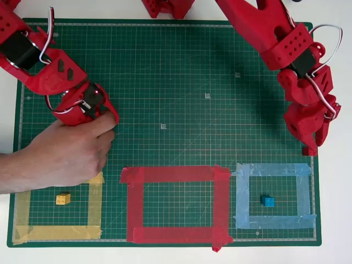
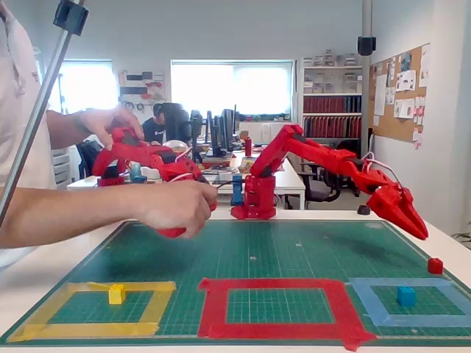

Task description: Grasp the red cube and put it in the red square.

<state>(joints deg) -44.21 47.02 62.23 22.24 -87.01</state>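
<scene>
The red cube (image 2: pixel 435 265) sits ungrasped right of the empty red square (image 2: pixel 277 282); the gripper (image 2: pixel 418 229) hovers just above it, jaws apparently closed, empty.

- The red cube (image 2: pixel 435 265), a tiny studded brick, is seen in the fixed view resting flat at the right edge of the mat, well apart from the frame.
- The red square (image 1: pixel 175 204), a wide red tape frame with crumpled corners, is laid flat at the mat's near edge; green mat is shown inside it.
</scene>
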